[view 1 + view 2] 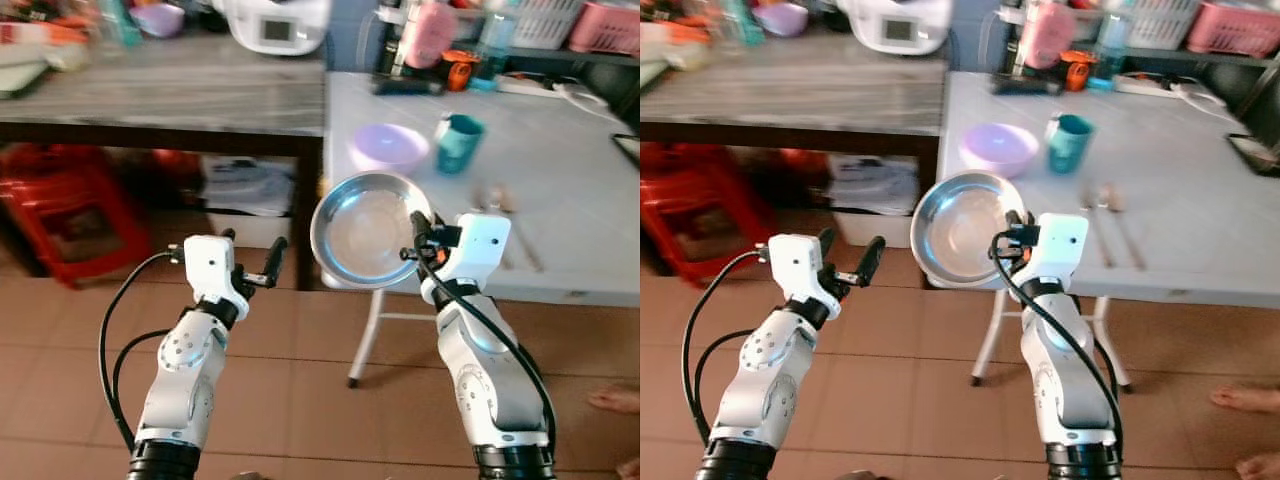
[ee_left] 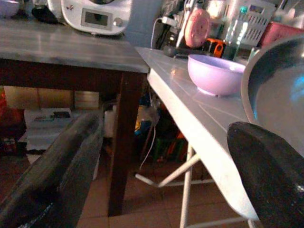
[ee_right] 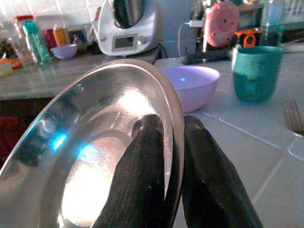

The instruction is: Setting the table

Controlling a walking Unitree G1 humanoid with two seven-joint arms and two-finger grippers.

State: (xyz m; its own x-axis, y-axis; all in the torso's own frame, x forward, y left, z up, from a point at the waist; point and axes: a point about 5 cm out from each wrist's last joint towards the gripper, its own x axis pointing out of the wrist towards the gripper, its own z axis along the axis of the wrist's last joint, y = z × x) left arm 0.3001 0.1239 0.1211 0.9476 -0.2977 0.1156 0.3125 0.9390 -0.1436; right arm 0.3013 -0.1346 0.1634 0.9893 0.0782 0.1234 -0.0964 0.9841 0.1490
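Right end effector (image 1: 416, 232): steel plate (image 1: 368, 230) pinched by its rim, carried tilted for setting down.
Left end effector (image 1: 255, 262): spread, empty.
Desk (image 1: 580, 190): ahead, lilac bowl (image 1: 389, 147) beyond the plate.

Items along the back of the dark worktop (image 1: 170, 90) are blurred; only a white appliance (image 1: 275, 25) and a purple bowl shape (image 1: 158, 18) can be made out. The steel plate (image 3: 95, 156) is cut off by the right wrist view's edge. Cutlery (image 1: 1110, 225) on the white worktop (image 1: 1200, 200) is blurred, but a fork can be made out. A person's foot (image 1: 615, 400) is cut by the frame edge.
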